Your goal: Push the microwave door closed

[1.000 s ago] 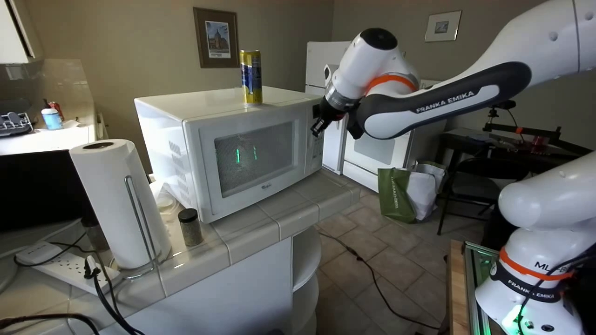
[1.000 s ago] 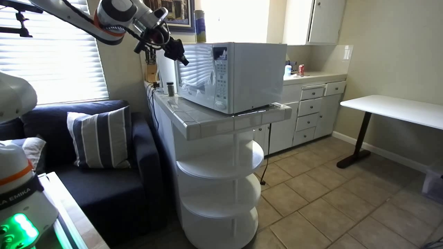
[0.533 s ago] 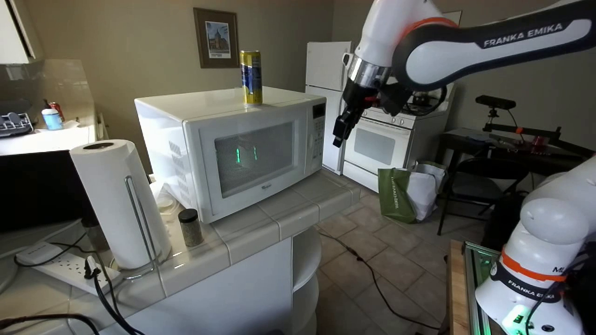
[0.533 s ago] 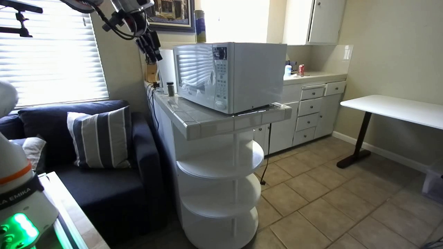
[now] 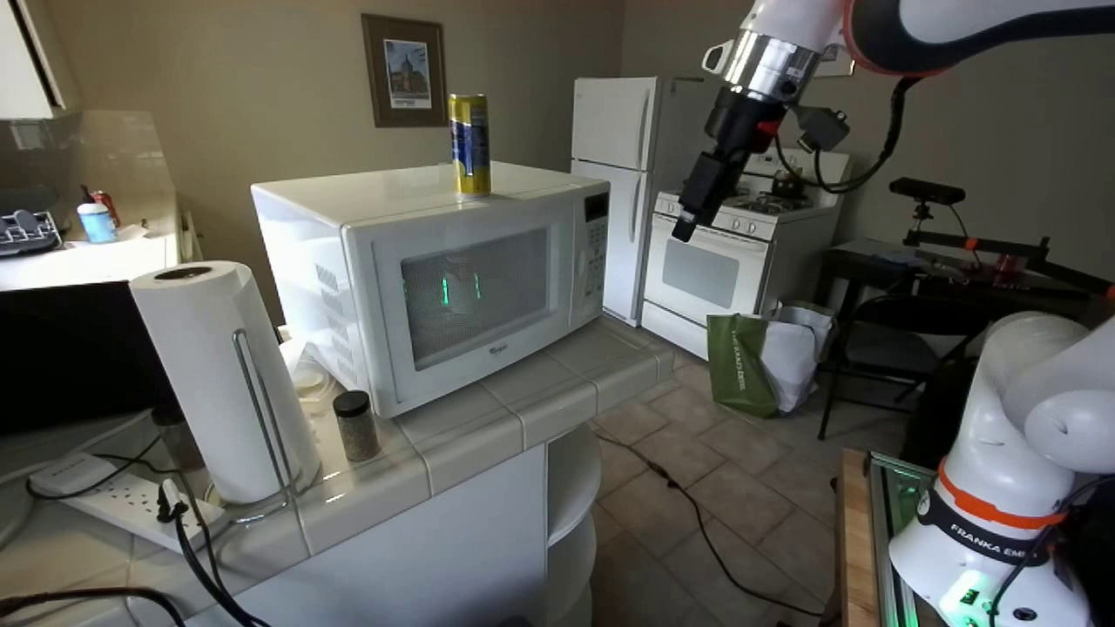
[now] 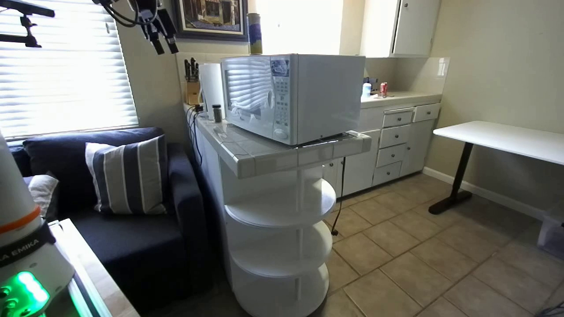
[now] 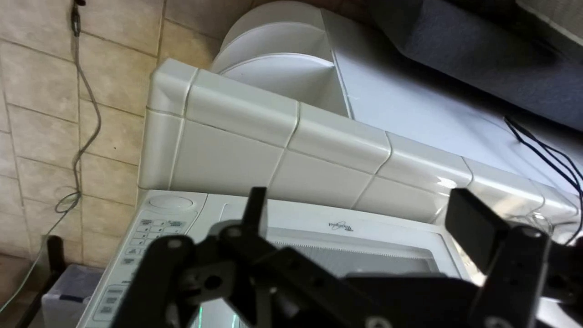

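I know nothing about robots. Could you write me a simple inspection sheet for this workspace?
Surface: tiled counter, carrying the microwave.
Job's things: microwave door looks flush and shut.
Clutter: drink can upright on the microwave; paper towel roll and black-capped jar on the counter.
Fingers: spread apart, holding nothing, clear of the door.
Cables: black cables run to a power strip; a dark cable lies along the floor.
Surroundings: refrigerator, stove and sofa.

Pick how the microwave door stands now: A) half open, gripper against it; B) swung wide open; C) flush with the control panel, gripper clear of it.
C: in both exterior views the microwave door lines up with the control panel, and the gripper hangs apart from it.
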You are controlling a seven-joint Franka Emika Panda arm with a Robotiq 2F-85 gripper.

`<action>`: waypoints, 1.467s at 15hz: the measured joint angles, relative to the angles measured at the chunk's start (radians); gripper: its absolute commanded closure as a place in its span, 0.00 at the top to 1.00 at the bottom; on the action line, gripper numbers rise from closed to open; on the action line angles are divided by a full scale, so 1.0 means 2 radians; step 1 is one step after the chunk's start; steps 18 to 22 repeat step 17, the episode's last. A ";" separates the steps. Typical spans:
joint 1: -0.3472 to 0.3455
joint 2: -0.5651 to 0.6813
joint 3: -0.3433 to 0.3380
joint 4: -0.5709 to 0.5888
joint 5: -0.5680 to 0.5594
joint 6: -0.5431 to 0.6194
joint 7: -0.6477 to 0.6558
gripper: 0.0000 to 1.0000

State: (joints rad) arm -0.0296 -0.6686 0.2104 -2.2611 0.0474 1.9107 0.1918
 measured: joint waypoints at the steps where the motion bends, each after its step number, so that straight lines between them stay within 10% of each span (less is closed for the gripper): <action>1: 0.005 -0.010 -0.006 -0.002 0.000 0.000 0.006 1.00; 22: 0.011 -0.031 -0.012 -0.005 -0.001 -0.001 0.022 1.00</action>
